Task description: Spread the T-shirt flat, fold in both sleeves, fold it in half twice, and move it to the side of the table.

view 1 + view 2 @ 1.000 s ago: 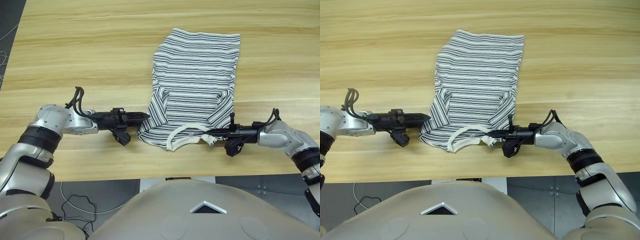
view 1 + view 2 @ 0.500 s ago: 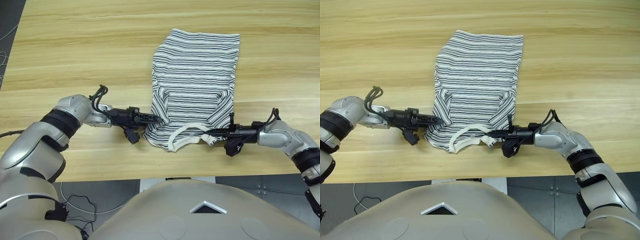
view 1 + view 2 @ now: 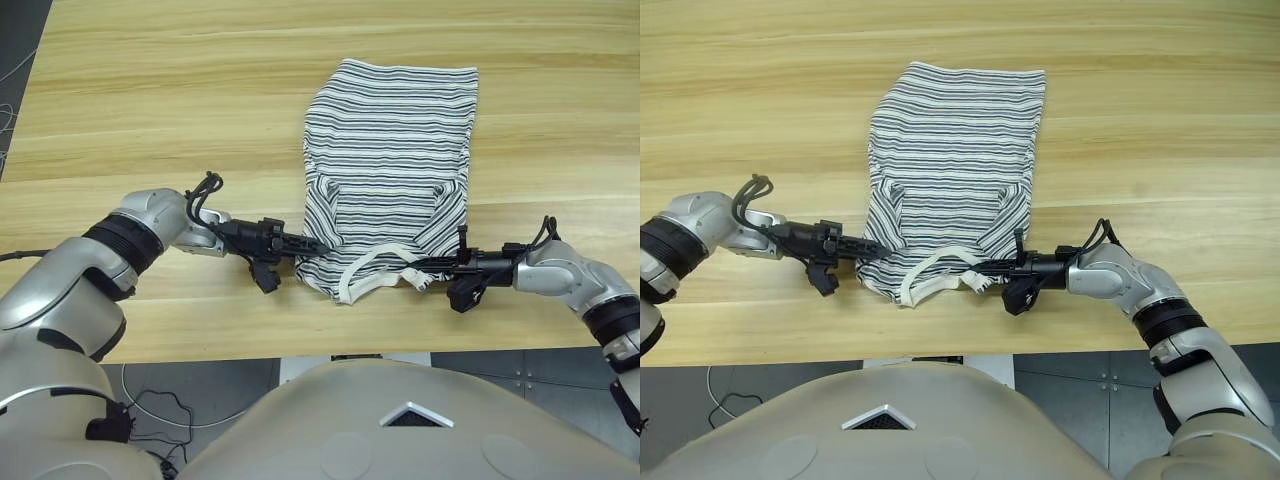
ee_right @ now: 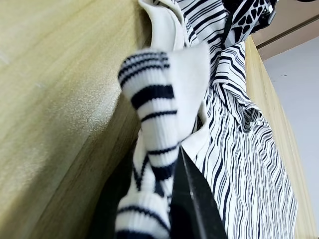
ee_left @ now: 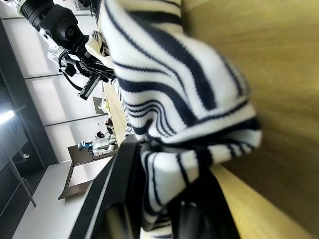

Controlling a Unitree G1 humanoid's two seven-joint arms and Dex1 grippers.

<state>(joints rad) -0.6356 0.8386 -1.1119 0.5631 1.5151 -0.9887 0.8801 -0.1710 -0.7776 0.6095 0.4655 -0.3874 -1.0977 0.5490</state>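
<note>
Both grippers are pinching the near end of the striped T-shirt (image 3: pixel 390 140).

The left gripper (image 3: pixel 318 247) is clamping the cloth at the shirt's near-left shoulder; a second ago it was lying just outside that edge, and it has been sliding inward since, taking the corner with it so the near-left hem is now sitting further in. The right gripper (image 3: pixel 418 265) is staying closed on a fold of fabric beside the white collar (image 3: pixel 362 276), unmoved. The shirt is lying lengthwise mid-table (image 3: pixel 150 100), sleeves folded in, far hem flat and unshifted.
</note>
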